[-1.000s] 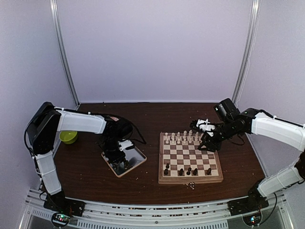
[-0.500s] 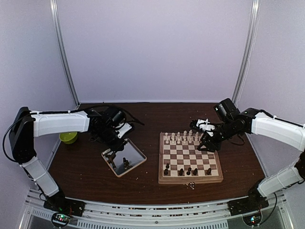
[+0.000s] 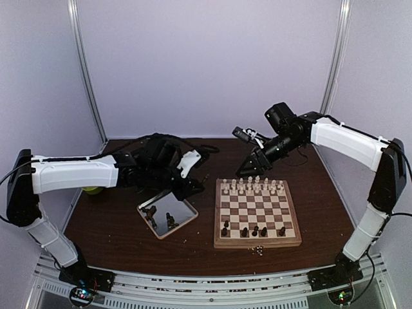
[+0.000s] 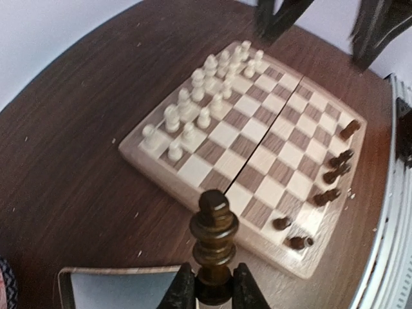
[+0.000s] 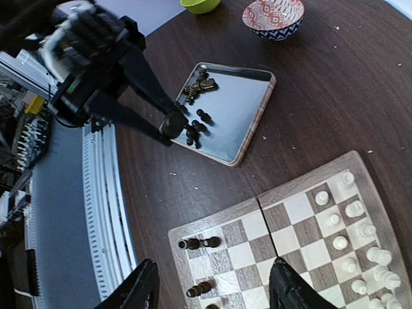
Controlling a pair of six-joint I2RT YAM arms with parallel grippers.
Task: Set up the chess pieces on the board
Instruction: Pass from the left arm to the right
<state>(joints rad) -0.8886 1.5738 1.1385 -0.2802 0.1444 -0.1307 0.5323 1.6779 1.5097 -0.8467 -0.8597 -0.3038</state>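
- Up off the square silver metal tray (image 3: 180,209): left gripper (image 4: 214,286), now swung out between tray and checked wooden chessboard (image 3: 257,243), carrying a dark brown turned chess piece (image 4: 214,238) upright.
- Lifted from the chessboard's far right corner: right gripper (image 5: 215,283), now raised behind the far edge, jaws spread wider.

Dark wood bench (image 3: 103,225) carries the board (image 3: 257,244); left of the board lie a tray (image 3: 179,210), a green bowl (image 5: 201,5) and a patterned bowl (image 5: 273,16).

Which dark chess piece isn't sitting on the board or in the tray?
The tall dark piece pinched upright by its base in the left fingers. The other dark ones rest on the board or in the silver tray.
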